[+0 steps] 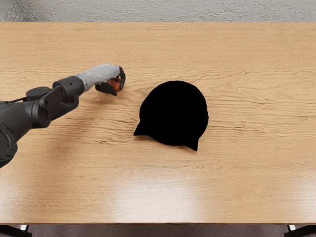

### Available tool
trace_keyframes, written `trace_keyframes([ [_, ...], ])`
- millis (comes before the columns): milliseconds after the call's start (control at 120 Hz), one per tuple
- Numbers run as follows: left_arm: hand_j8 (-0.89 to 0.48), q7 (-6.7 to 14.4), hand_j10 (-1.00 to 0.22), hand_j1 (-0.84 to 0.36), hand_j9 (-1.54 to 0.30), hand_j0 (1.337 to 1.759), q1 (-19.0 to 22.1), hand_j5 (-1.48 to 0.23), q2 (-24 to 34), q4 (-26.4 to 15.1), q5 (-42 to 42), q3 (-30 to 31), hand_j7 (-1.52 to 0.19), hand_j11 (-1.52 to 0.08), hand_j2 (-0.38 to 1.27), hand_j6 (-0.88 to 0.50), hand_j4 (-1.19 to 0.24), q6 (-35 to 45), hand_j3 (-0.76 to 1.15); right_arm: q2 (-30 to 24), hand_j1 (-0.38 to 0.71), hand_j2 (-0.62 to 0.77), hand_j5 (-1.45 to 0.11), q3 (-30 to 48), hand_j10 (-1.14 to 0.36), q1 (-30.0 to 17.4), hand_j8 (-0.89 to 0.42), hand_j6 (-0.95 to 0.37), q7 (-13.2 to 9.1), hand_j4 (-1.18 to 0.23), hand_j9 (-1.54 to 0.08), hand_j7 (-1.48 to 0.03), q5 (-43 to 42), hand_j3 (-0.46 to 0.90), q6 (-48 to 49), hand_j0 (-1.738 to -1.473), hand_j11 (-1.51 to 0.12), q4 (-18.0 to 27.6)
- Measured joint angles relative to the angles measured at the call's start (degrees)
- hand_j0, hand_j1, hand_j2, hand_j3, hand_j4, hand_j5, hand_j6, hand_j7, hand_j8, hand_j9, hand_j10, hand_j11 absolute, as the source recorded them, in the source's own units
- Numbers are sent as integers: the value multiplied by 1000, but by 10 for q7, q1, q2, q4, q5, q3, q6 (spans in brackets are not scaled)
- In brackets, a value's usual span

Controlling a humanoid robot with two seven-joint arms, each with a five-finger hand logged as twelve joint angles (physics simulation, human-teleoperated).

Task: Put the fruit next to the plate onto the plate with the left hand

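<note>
Pale wood, grain running left to right: the worktop, one item, carrying all that follows. Black plate, one, lying flat a little right of the middle, odd in outline with two small points on its near edge, nothing on it. Orange fruit, one, small and round, to the left of the plate and slightly farther back, near it but clearly apart, most of it hidden. Left robot hand, one, pale grey with dark fingers, at the end of a dark left arm that comes in from the left edge; its fingers are curled narrowly about the fruit, thumb below and the others over the top, holding it by the look of things. Whether the fruit is off the wood I cannot tell from here. Progress, as I judge it: the grasp appears made; the lift, the carry rightward and the setting down on the plate are all left to do.
</note>
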Motion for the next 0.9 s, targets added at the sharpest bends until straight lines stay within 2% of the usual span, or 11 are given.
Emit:
trace_keyframes([
  [175, -272, 0, -782, -438, -1189, 1636, -22, -1190, -7, -4, -14, -59, -1157, -1212, 411, -304, -831, -17, 18, 0, -349, 0, 0, 0, 0, 2, 0, 0, 0, 0, 0, 0, 0, 0, 0, -1658, 0, 0],
  [258, -251, 0, -771, -491, -1186, 1638, -28, -1202, -9, -20, -16, -91, -1160, -1211, 518, -276, -828, -33, 12, 0, -349, 0, 0, 0, 0, 3, 0, 0, 0, 0, 0, 0, 0, 0, 0, -1658, 0, 0],
  [267, -246, 0, -772, -513, -1187, 1638, -29, -1203, -9, -23, -16, -93, -1161, -1212, 599, -274, -827, -34, 11, 0, -349, 0, 0, 0, 0, 3, 0, 0, 0, 0, 0, 0, 0, 0, 0, -1658, 0, 0],
  [400, -277, 0, -823, -415, -1181, 1642, -31, -1209, -9, -55, -16, -132, -1166, -1198, 412, -315, -822, -46, 6, 0, -349, 0, 0, 0, 0, 3, 0, 0, 0, 0, 0, 0, 0, 0, 0, -1658, 0, 0],
  [525, -315, 0, -861, -334, -1185, 1645, -64, -1203, -8, -86, -17, -162, -1168, -1188, 313, -360, -821, -49, 3, 0, -349, 0, 0, 0, 0, 4, 0, 0, 0, 0, 0, 0, -1, 0, 0, -1658, 0, 0],
  [700, -328, 0, -855, -303, -1179, 1649, -91, -1204, -10, -152, -13, -175, -1164, -1159, 326, -373, -808, -50, 1, 0, -349, 0, 0, 0, 0, 7, 0, 0, 0, 0, 0, 0, -1, 0, 0, -1658, 0, 0],
  [808, -338, 0, -862, -316, -1154, 1651, -95, -1204, -10, -191, 1, -176, -1158, -1137, 434, -382, -796, -48, 1, 0, -349, 0, 0, 0, 0, 10, 0, 0, 0, 0, 0, 0, -1, 0, 0, -1658, 0, 0],
  [833, -350, 0, -861, -321, -1148, 1652, -96, -1203, -10, -198, 4, -176, -1154, -1134, 403, -376, -794, -48, 0, 0, -349, 0, 0, 0, 0, 10, 0, 0, 0, 0, 0, 0, -1, 0, 0, -1658, 0, 0],
  [900, -337, 0, -852, -344, -1132, 1653, -92, -1208, -10, -211, 17, -176, -1146, -1123, 457, -365, -785, -47, 0, 0, -349, 0, 0, 0, 0, 11, 0, -1, 0, 0, 0, 0, -1, 0, 0, -1658, 0, 0],
])
